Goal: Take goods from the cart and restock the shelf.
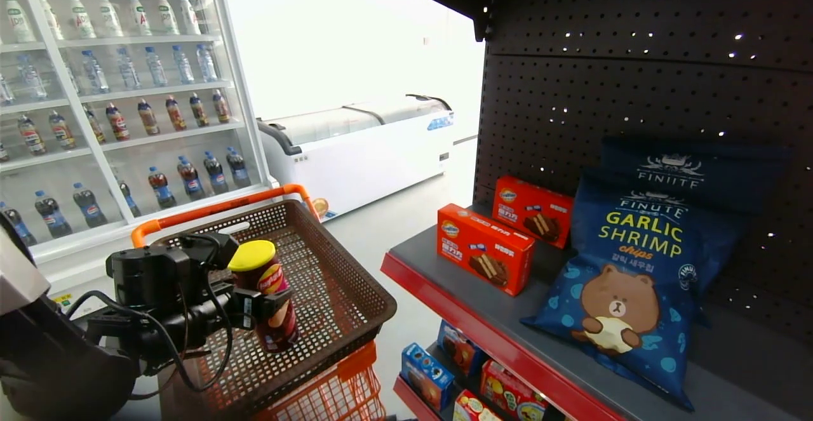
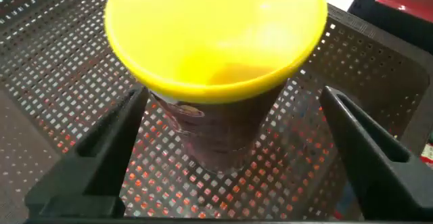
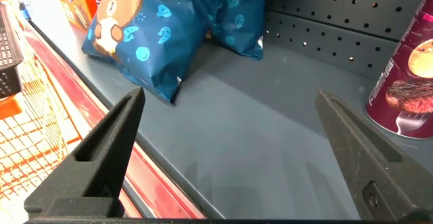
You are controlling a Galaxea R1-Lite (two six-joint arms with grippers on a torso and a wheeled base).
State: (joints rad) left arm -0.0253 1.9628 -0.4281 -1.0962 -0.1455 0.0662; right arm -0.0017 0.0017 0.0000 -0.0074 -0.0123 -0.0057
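Nearest us, the left gripper [image 1: 263, 307] has its fingers [image 1: 279, 297] open around a chip can [image 1: 262, 275] with a yellow lid. The can is between the fingers at the middle of its body. It is tilted slightly and standing in the brown mesh basket [image 1: 343, 281] of the cart. In the left wrist view the lid faces the camera, the can's dark body [image 2: 216, 132] runs down between the two black fingers [image 2: 108, 149], and the basket mesh [image 2: 61, 55] lies below. The cart's orange handle [image 1: 216, 208] is at the basket's far rim. An orange wire basket [image 1: 330, 395] sits underneath.

To the right stands the shelf [image 1: 444, 281], a grey deck with a red front lip. The right gripper [image 3: 230, 99] hovers over a bare stretch of that deck [image 3: 257, 136]. Its fingers [image 3: 108, 149] are spread wide with nothing between them. A second can [image 3: 406, 82], maroon, stands upright on the deck near the pegboard back.

Further along the deck we note a blue chip bag [image 1: 635, 281] leaning back, with another bag [image 1: 686, 173] behind it. Just beside the bags are two red boxes [image 1: 486, 249], one behind the other. Small boxes [image 1: 427, 373] line the tier below.

Beyond the cart are a white chest freezer [image 1: 362, 148] and a glass-door cooler [image 1: 127, 103] stocked with bottles.
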